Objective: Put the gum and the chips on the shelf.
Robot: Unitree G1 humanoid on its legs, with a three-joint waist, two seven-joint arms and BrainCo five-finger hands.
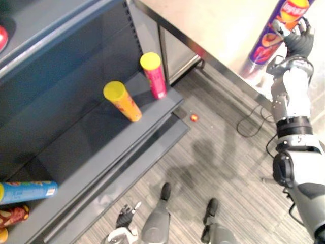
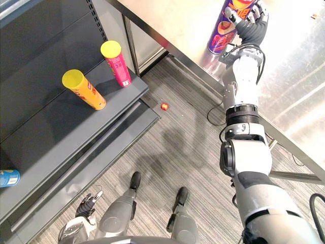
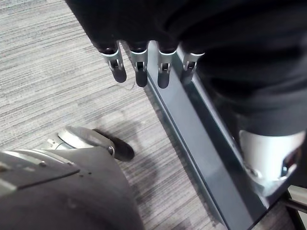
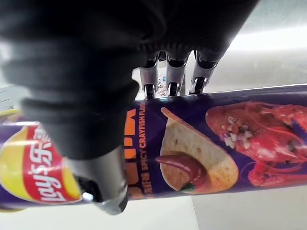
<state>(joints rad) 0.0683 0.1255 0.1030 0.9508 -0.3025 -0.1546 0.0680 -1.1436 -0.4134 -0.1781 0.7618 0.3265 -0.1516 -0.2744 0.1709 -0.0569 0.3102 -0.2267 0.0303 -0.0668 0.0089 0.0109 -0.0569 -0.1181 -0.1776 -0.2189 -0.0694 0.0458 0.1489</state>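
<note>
Okay, at the far left of the left eye view a blue can [image 1: 28, 192] is standing upright on the dark grey shelf [image 1: 76, 147], low in the frame, with a red-brown pack [image 1: 12, 215] lying just below it. Toward the middle of the shelf an orange tube [image 1: 125, 103] with a yellow lid is standing, and a pink tube [image 1: 154, 76] with a yellow lid is standing near it to the right, close to the shelf's end. They are apart, not touching. Bottom centre-left, the left hand [image 1: 124, 217] is hanging low over the striped floor [image 1: 213, 152] beside the shelf base. Its fingers [image 3: 140, 72] are hanging straight and relaxed, holding nothing. Right of the shelf a small red thing [image 1: 194, 117] is lying on the floor; too small to tell what it is. Upper right, the steel bench [image 1: 218, 25] is carrying the purple chips can [image 2: 223, 33], which is standing upright near the bench edge. The right hand [image 2: 252, 25] is wrapping around the can's upper part, fingers curling on one side and thumb [image 4: 103, 187] pressing on the other. The can's base is touching the bench. Cannot tell which item is the gum.
</note>
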